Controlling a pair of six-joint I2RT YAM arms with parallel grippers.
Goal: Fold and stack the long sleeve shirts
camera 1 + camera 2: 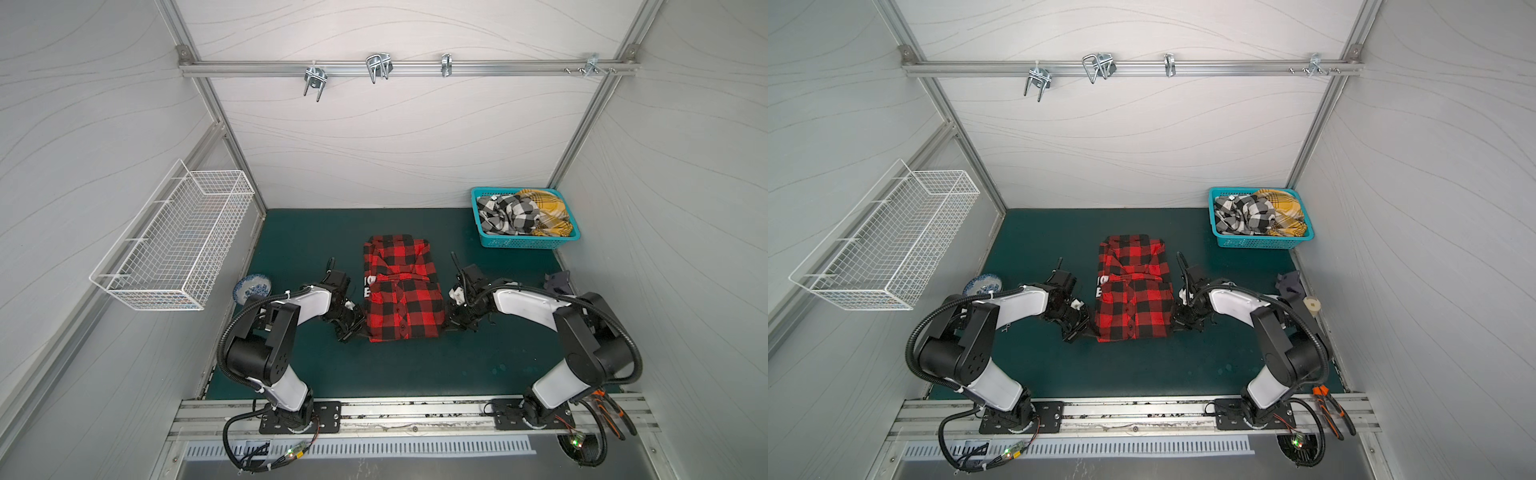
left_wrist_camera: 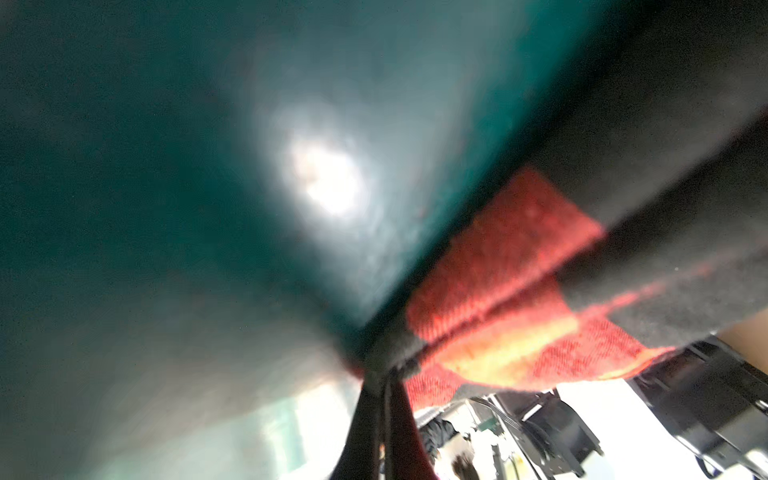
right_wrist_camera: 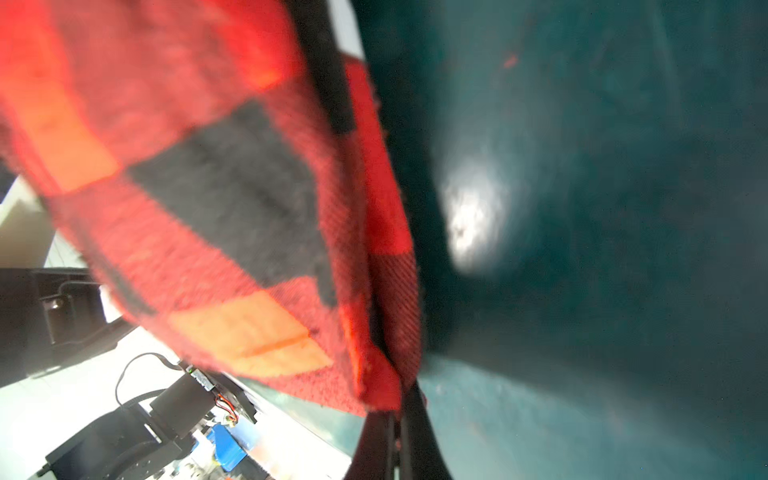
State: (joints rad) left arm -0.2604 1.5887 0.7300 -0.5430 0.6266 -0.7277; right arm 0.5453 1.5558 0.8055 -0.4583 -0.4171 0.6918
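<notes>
Seen from above, a white wire basket [image 1: 178, 237] hangs on the left wall, with one blue-and-white bowl [image 1: 253, 286] below it at the edge of the dark green surface [image 1: 415, 370]. Moving right, the left tool [image 1: 362, 333] reaches in low, its jaws closed on the near left corner of the red-and-black shirt [image 1: 403, 299]. The left wrist view shows checked cloth pinched between the shut fingertips. The shirt lies flat in the middle of the surface as a narrow rectangle, with sides and sleeves already turned in, the collar at the far end, and a few white letters peeking out at its left edge. The right tool [image 1: 446, 329] mirrors the left, jaws closed on the near right corner, and the right wrist view likewise shows cloth pinched. Holding both near corners at once probably lets the two arms carry the hem evenly toward the collar, so the next fold comes out square rather than skewed. Farther right, in the back corner, one teal plastic basket [image 1: 523, 242] keeps the waiting laundry out of the working area: a black-and-white shirt [image 1: 507, 216] and a mustard-yellow shirt [image 1: 546, 210], both crumpled and touching. In count: three shirts, one on the surface and two in the basket; two tools, both gripping; two baskets; one bowl. No folded stack is visible yet.
</notes>
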